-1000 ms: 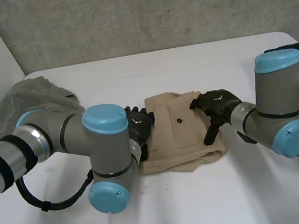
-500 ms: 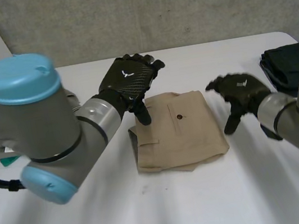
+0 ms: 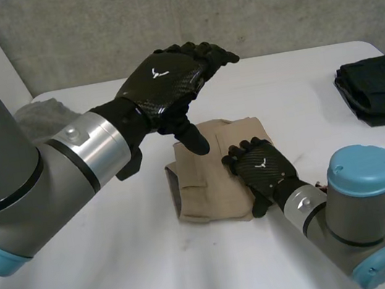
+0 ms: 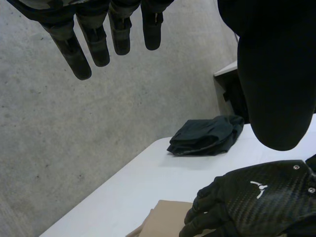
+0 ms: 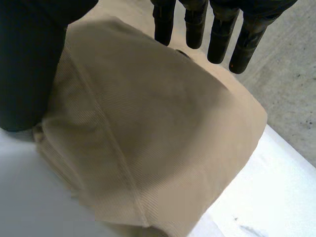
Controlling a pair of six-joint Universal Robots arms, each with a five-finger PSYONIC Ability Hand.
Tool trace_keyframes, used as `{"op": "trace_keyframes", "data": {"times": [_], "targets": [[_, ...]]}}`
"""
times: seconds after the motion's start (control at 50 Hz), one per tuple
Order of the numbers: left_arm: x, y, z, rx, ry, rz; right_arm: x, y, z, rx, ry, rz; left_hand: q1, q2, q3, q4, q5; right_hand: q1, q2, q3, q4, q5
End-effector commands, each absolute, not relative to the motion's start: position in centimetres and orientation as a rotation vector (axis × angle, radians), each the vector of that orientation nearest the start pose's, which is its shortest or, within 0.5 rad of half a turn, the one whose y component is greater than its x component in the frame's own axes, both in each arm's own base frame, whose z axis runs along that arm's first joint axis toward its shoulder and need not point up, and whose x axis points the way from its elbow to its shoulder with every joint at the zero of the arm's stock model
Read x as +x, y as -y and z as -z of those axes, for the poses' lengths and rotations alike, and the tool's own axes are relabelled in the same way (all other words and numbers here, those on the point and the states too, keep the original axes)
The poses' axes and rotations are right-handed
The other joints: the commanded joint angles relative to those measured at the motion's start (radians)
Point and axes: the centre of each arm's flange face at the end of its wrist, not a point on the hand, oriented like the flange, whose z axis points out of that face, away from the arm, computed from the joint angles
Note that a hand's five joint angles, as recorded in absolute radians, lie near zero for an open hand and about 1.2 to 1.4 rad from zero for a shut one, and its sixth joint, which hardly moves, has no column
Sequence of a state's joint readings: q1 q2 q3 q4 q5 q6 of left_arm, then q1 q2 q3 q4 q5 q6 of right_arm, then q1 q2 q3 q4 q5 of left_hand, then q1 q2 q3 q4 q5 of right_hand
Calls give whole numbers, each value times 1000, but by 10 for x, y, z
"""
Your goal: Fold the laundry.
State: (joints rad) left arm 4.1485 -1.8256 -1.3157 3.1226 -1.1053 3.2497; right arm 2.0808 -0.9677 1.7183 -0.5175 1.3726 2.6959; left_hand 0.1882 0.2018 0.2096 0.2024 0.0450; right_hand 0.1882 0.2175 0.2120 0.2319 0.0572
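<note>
A folded tan garment (image 3: 202, 183) lies in the middle of the white table (image 3: 125, 272). My left hand (image 3: 168, 82) is raised well above the garment's far left part, open, with straight fingers and nothing in it. In the left wrist view my left hand (image 4: 96, 42) holds its fingers and thumb spread in the air. My right hand (image 3: 262, 166) is over the garment's near right part, open and palm down. In the right wrist view the tan garment (image 5: 148, 133) lies close under the palm of my right hand (image 5: 195, 24). I cannot tell whether that hand touches it.
A folded black cloth (image 3: 381, 89) lies at the table's far right, and the black cloth (image 4: 207, 136) is also in the left wrist view, beyond my right hand (image 4: 256, 197). A grey cloth (image 3: 42, 117) lies at the far left, partly behind my left arm.
My left hand has lifted off the garment's left side and risen high above it. My right hand has come from beside the garment's right edge to over its near right part.
</note>
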Motion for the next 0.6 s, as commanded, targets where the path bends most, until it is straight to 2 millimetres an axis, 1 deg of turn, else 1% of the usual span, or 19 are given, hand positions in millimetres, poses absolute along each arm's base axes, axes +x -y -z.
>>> {"op": "trace_keyframes", "data": {"times": [0.02, 0.12, 0.14, 0.16, 0.2, 0.28, 0.3, 0.34, 0.36, 0.44, 0.5, 0.52, 0.58, 0.6], "targets": [[-336, 209, -295, -1008, 1602, -1640, 316, 257, -103, -1256, -1916, 1895, 19, 6, -2, 5, -12, -14, -43, -38, -57, -57], [-337, 208, -294, -1012, 1603, -1635, 321, 266, -102, -1247, -1905, 1915, 19, 6, -2, 5, -12, -14, -43, -38, -57, -57], [-337, 208, -294, -1012, 1603, -1635, 322, 268, -103, -1242, -1902, 1919, 19, 6, -2, 5, -12, 28, -1, 4, -15, -15], [-337, 208, -294, -1012, 1603, -1635, 324, 271, -105, -1238, -1889, 1931, 19, 6, -2, 5, -12, 134, 104, 110, 90, 90], [-337, 208, -294, -1013, 1604, -1633, 326, 274, -106, -1237, -1876, 1939, 19, 6, -2, 5, -12, 231, 202, 207, 187, 187], [-338, 207, -293, -1014, 1604, -1630, 332, 284, -103, -1232, -1867, 1944, 19, 6, -2, 5, -12, 691, 662, 667, 648, 648], [-338, 207, -293, -1014, 1604, -1630, 334, 287, -103, -1230, -1862, 1951, 19, 6, -2, 5, -12, 928, 899, 904, 884, 884], [-337, 208, -293, -1013, 1605, -1631, 336, 290, -104, -1231, -1856, 1953, 19, 6, -2, 5, -12, 1167, 1138, 1143, 1123, 1123], [-338, 207, -293, -1014, 1605, -1629, 336, 290, -105, -1230, -1855, 1955, 19, 6, -2, 5, -12, 1208, 1178, 1184, 1164, 1164], [-338, 207, -292, -1015, 1607, -1627, 337, 293, -113, -1223, -1834, 1975, 19, 6, -2, 5, -12, 1208, 1179, 1184, 1164, 1165], [-337, 207, -291, -1015, 1608, -1626, 332, 302, -127, -1201, -1817, 2017, 19, 6, -2, 5, -12, 1208, 1179, 1184, 1164, 1165], [-337, 207, -291, -1014, 1609, -1627, 323, 312, -133, -1186, -1815, 2040, 19, 6, -2, 5, -12, 1208, 1179, 1184, 1164, 1165], [-337, 208, -291, -1014, 1611, -1625, 298, 337, -140, -1153, -1839, 2082, 19, 6, -2, 5, -12, 1208, 1179, 1184, 1164, 1165], [-337, 207, -291, -1014, 1609, -1627, 281, 353, -144, -1132, -1855, 2106, 19, 6, -2, 5, -12, 1208, 1179, 1184, 1164, 1165]]}}
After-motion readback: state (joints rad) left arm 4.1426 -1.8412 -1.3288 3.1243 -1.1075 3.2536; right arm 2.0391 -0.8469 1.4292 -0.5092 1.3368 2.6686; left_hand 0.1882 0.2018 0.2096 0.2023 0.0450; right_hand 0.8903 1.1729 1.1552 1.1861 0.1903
